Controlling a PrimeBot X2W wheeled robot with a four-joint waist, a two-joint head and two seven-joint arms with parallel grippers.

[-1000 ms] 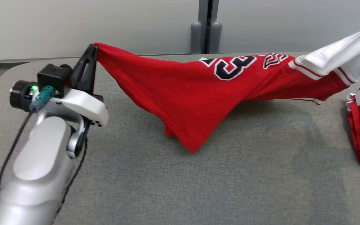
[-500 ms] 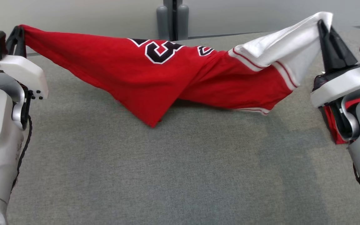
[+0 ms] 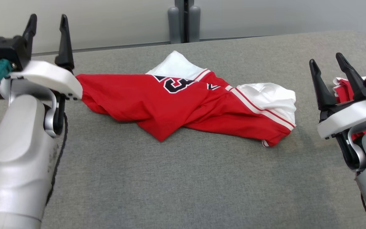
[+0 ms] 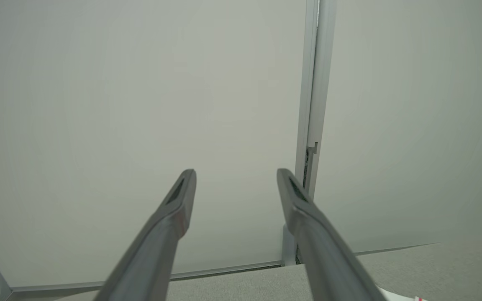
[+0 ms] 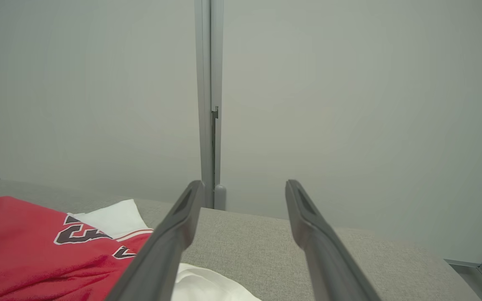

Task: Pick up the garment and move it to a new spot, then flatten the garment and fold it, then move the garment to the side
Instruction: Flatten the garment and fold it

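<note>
The garment [image 3: 183,105] is a red jersey with white sleeves and black numerals, lying crumpled and twisted across the middle of the grey table [image 3: 183,178]. My left gripper [image 3: 48,22] stands open at the far left, above the jersey's left end, fingers pointing up and holding nothing. At the right, my right gripper [image 3: 327,63] is open too, a little clear of the white sleeve end. The right wrist view shows the jersey [image 5: 36,255] at lower left, beside that open gripper [image 5: 245,188]. The left wrist view has its own open gripper [image 4: 237,175] against the wall.
A second red and white garment [image 3: 345,90] lies at the table's right edge, partly behind my right gripper. A pale wall with a grey vertical post [image 3: 184,19] runs along the table's far side.
Both grippers opened and let go of the jersey, which dropped from being stretched in the air to lying crumpled on the table. The head camera also shifted.
</note>
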